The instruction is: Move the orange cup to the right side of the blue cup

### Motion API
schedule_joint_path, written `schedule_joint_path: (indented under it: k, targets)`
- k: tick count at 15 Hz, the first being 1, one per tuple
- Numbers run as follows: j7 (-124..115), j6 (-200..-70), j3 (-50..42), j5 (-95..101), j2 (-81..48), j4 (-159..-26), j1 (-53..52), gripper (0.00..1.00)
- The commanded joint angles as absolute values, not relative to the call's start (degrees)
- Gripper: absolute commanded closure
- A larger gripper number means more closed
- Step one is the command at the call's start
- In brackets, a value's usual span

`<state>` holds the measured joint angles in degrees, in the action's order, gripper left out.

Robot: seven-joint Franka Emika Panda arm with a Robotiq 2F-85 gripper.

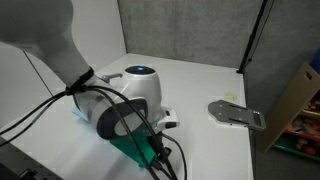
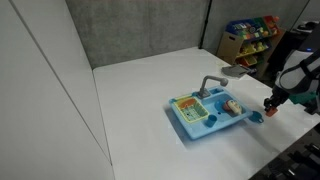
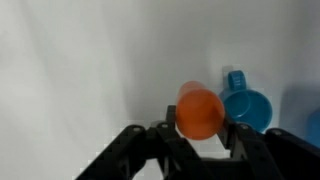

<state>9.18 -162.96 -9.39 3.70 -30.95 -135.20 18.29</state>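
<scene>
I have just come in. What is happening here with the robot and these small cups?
The robot's gripper holds the orange cup between its fingers. The blue cup sits close beside it on the white table, near a corner of the blue toy sink. In the wrist view the orange cup shows on the left of the blue cup and overlaps its edge, so the move to its right side seems not yet done.

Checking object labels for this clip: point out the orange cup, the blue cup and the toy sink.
orange cup (image 3: 200, 112), wrist view, middle of its body.
blue cup (image 3: 247, 108), wrist view, its open inside.
toy sink (image 2: 212, 129), an exterior view, its front rim.
</scene>
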Motion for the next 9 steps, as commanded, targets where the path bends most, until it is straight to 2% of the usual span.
schedule_joint_path:
  k: [1,9]
  targets:
    - [10.37,-161.53,-7.04,0.07,-34.46,-129.65,21.83,0.83]
    - [10.11,-158.57,-6.97,-2.6,-40.69,-121.43,24.15,0.83]
